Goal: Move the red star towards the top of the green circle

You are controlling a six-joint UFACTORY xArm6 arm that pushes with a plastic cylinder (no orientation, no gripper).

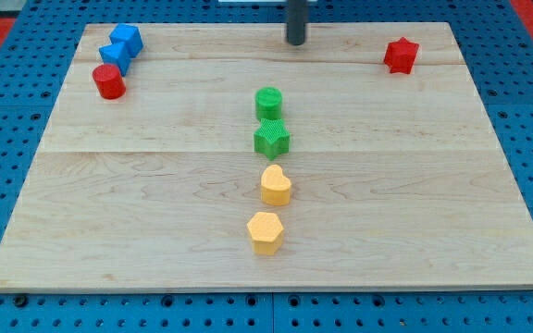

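Wooden board [155, 213]: ridged red star [401, 55] upright, my tip [296, 43] well left, touching nothing.

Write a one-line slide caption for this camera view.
My tip rests at the board's top centre, left of the red star, above the green circle.

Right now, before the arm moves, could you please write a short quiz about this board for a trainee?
1. True or false: my tip touches the red star.
2. Which block lies directly below the green circle in the view? A) green star B) yellow heart C) red cylinder
3. Fill in: the two blue blocks sit near the view's top ____ corner.

Key: 1 false, they are well apart; 2 A; 3 left.
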